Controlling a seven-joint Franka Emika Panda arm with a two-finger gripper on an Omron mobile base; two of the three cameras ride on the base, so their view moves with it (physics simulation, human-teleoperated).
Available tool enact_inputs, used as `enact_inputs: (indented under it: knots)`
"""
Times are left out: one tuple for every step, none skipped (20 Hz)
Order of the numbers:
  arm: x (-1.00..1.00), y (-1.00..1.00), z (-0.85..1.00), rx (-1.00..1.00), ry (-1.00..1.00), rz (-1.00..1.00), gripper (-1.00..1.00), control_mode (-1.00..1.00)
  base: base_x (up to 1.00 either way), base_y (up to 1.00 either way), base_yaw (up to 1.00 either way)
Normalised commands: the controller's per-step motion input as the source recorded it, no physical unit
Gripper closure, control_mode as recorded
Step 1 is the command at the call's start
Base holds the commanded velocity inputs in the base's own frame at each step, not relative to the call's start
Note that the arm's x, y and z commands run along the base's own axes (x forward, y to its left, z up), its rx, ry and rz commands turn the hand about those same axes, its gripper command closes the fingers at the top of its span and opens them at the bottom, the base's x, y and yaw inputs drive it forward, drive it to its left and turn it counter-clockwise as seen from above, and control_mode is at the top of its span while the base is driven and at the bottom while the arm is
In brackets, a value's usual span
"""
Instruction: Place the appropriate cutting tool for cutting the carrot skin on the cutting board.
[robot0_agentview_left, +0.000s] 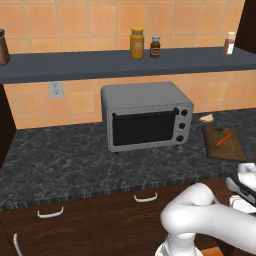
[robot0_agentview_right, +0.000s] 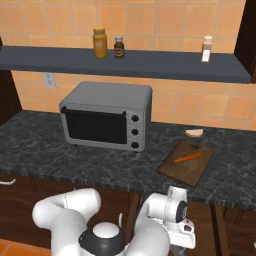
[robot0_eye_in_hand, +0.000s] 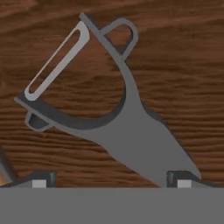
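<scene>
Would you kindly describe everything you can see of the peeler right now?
In the hand view the peeler looks like plain grey metal: a Y-shaped head with a slotted pale blade across the fork, a small loop at each end of the blade, and a handle that widens toward the end effector. It runs diagonally, head up and to the left, against brown wood grain. Its handle runs beneath the right fingertip; whether the fingers grip it cannot be told.
</scene>
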Motion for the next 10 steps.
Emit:
enact_inputs:
  knots:
    - [0.31, -0.16, 0.04, 0.03, -0.01, 0.09, -1.00, -1.00, 0.00, 0.00, 0.00]
    - [0.35, -0.08, 0.03, 0.00, 0.00, 0.10, -1.00, -1.00, 0.00, 0.00, 0.00]
    - [0.36, -0.10, 0.00, 0.00, 0.00, 0.12, -1.00, -1.00, 0.00, 0.00, 0.00]
    - [0.33, -0.20, 0.00, 0.01, 0.00, 0.13, -1.00, -1.00, 0.00, 0.00, 0.00]
    - [0.22, -0.14, 0.00, 0.02, -0.02, 0.16, -1.00, -1.00, 0.00, 0.00, 0.00]
    - [0.25, -0.17, 0.00, 0.06, -0.06, 0.17, -1.00, -1.00, 0.00, 0.00, 0.00]
    - [0.27, -0.17, 0.00, 0.11, -0.07, 0.19, -1.00, -1.00, 0.00, 0.00, 0.00]
    - [0.22, -0.08, 0.00, 0.11, -0.06, 0.21, -1.00, -1.00, 0.00, 0.00, 0.00]
    - [0.21, -0.07, -0.10, 0.10, 0.00, 0.22, -1.00, -1.00, 0.00, 0.00, 0.00]
    - [0.26, -0.10, -0.17, 0.11, 0.00, 0.23, -1.00, -1.00, 0.00, 0.00, 0.00]
